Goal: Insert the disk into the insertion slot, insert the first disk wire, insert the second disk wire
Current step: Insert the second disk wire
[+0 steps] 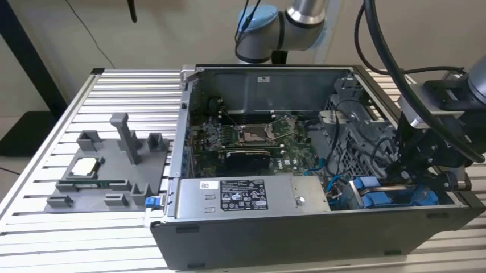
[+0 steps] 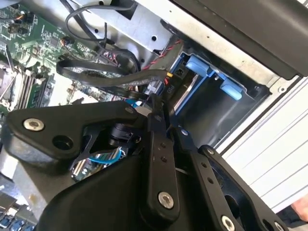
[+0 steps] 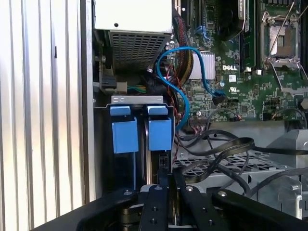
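Observation:
The disk (image 2: pixel 186 93) is a silver slab in a blue carrier (image 3: pixel 160 133). It sits down inside the insertion slot (image 3: pixel 137 99) of the grey drive cage, at the case's corner on the exterior view's right (image 1: pixel 383 199). My gripper (image 2: pixel 160 103) (image 3: pixel 168 181) (image 1: pixel 404 179) hangs over the disk's exposed end. Its fingers (image 2: pixel 155 139) are drawn together at the tips. A black flat wire (image 3: pixel 216 149) (image 2: pixel 96 70) ends in a connector (image 2: pixel 166 78) right by those tips. Something is most likely pinched between them. A blue wire (image 3: pixel 179 89) loops from the motherboard towards the cage.
A grey power-supply box (image 1: pixel 243 196) fills the case's near side, with the motherboard (image 1: pixel 251 136) behind it. A neighbouring bay with a blue fitting (image 3: pixel 125 134) stands beside the disk. Loose black cables (image 3: pixel 269 178) lie over the cage. A grey fixture (image 1: pixel 106 170) rests on the slatted table (image 1: pixel 91 239).

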{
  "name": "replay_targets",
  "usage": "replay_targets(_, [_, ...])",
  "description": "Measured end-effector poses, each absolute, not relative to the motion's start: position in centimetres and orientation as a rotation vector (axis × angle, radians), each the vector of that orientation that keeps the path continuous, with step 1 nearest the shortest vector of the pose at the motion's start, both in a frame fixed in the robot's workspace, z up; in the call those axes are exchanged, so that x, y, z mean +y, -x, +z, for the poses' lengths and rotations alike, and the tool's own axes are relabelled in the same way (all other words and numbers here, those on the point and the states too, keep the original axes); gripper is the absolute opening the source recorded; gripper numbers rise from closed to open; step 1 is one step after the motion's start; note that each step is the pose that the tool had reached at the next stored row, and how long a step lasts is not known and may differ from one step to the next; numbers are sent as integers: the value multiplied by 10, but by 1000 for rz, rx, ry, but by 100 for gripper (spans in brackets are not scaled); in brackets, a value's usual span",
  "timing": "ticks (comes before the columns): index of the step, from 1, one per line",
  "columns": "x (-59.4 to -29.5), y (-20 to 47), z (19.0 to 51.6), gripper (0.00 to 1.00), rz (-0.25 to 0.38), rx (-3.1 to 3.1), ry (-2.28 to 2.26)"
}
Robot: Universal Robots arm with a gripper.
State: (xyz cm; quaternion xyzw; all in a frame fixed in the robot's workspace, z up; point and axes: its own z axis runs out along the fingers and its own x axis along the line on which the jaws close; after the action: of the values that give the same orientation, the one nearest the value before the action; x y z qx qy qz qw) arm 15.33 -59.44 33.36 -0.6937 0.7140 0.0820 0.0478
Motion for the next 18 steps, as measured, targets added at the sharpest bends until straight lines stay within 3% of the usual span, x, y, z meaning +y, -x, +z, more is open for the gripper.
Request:
replay_targets(3, [-594, -154, 331, 18, 259, 2172, 2111])
replay_targets(4, [-594, -153, 333, 24, 265, 2168, 2108])
replay_targets(18, [-596, -153, 358, 24, 290, 2156, 2096])
